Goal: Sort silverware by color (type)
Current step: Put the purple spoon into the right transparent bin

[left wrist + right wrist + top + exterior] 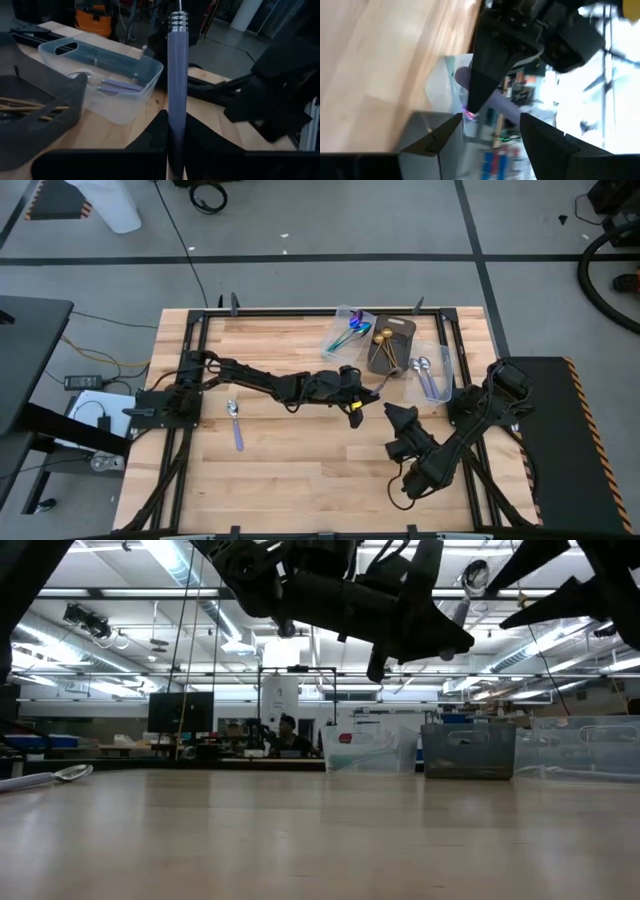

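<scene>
My left gripper (pixel 356 390) hovers mid-table, shut on a spoon (pixel 177 75) with a lavender handle and a ridged silver neck. My right gripper (pixel 392 413) waits open just to its right and nearer, touching nothing; in its wrist view the fingers (pixel 445 137) stand apart. Another lavender-handled spoon (pixel 235 420) lies flat on the table's left part. Iridescent spoons (pixel 347 332) lie in a clear tray, gold ones (pixel 386 340) in the dark bin, and silver ones (pixel 428 372) in a second clear tray. My left gripper pinches the spoon's lavender handle (pixel 177 117) between its two fingers, toward the handle's free end. The spoon runs on along the fingers, pointing at the trays on the right. It is lifted clear of the table, as the low view shows the gripper (pixel 420 635) well above the wood.
The three containers stand in a row near the far edge: clear tray (pixel 340 320), dark bin (pixel 400 355), clear tray (pixel 443 360). Both arms crowd the table's middle and right. Bare wood (pixel 290 450) lies along the near side and left. One person sits far behind the table.
</scene>
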Robot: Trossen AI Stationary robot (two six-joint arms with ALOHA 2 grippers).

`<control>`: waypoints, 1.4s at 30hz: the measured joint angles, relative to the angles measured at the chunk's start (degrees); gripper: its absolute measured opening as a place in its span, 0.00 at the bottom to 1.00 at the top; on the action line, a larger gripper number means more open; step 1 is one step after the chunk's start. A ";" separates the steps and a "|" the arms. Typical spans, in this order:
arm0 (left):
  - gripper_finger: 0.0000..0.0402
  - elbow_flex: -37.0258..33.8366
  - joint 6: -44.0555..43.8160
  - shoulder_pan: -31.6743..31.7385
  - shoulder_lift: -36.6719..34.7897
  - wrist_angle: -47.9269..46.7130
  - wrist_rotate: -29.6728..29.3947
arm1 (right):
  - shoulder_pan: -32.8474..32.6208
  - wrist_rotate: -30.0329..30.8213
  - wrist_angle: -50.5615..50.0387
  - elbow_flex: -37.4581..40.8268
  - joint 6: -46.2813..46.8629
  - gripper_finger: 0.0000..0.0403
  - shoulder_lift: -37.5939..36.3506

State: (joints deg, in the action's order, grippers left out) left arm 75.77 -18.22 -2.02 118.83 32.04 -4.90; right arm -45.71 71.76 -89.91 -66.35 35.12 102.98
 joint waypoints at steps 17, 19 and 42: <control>0.10 0.00 3.50 -0.83 -0.03 2.32 -0.02 | -1.99 6.80 -0.14 0.00 46.85 0.42 -10.63; 0.10 0.00 3.90 -0.99 -0.07 2.78 -0.02 | -2.41 7.26 -0.11 0.00 50.81 0.42 -11.54; 0.10 0.04 16.57 -4.40 -0.09 16.48 0.06 | -3.18 12.74 0.15 0.00 59.78 0.41 -12.68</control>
State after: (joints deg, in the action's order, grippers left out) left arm 75.81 -1.65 -6.42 118.74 48.52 -4.84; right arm -48.89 84.51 -89.76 -66.35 94.90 90.30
